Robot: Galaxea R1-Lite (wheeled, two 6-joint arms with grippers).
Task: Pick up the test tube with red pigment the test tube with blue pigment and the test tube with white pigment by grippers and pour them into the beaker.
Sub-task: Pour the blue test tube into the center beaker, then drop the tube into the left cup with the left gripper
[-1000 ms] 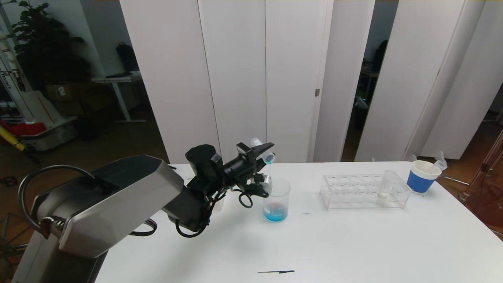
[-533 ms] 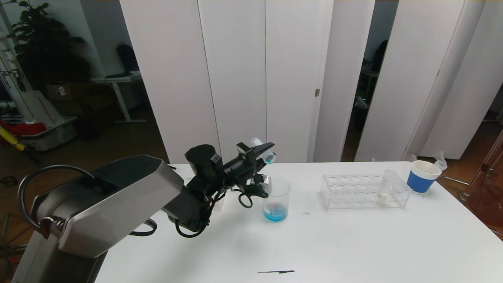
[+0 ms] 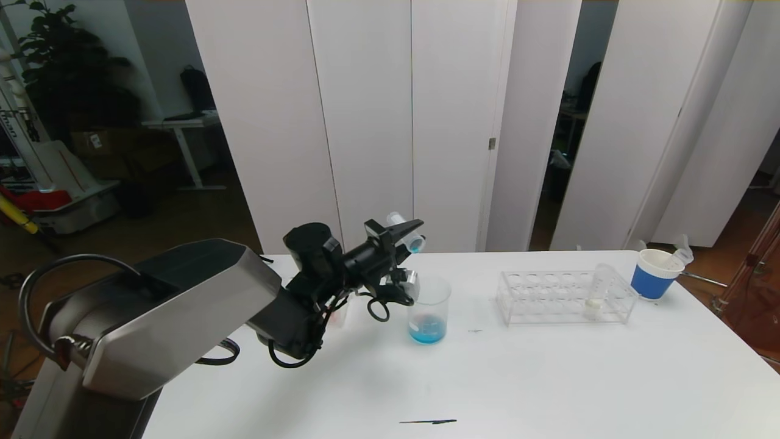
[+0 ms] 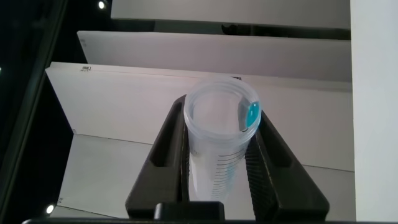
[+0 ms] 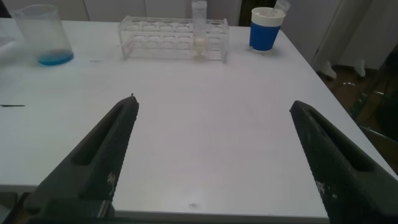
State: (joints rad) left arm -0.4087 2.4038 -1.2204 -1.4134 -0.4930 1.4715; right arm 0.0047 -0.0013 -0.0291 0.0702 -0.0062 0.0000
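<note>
In the head view, the left gripper [image 3: 409, 233] is clamped on the test tube with blue pigment [image 3: 407, 235], tipped with its mouth just above and behind the single beaker [image 3: 429, 308], which stands below the fingertips and holds blue liquid. Well off to the gripper's right, one clear rack [image 3: 563, 297] holds the test tube with white pigment [image 3: 597, 291]; beyond it stands one blue paper cup [image 3: 654, 274]. The white table [image 3: 548, 378] bears a thin dark mark [image 3: 428, 421]; white folding panels [image 3: 365, 122] stand behind.

In the left wrist view, two dark fingers [image 4: 163, 146] squeeze the tube [image 4: 217, 143], a blue drop at its rim.

In the right wrist view, the right gripper [image 5: 217, 155] hangs spread wide and empty above the table [image 5: 211, 106], with beaker [image 5: 43, 36], rack [image 5: 174, 38] and cup [image 5: 266, 28] far ahead.
</note>
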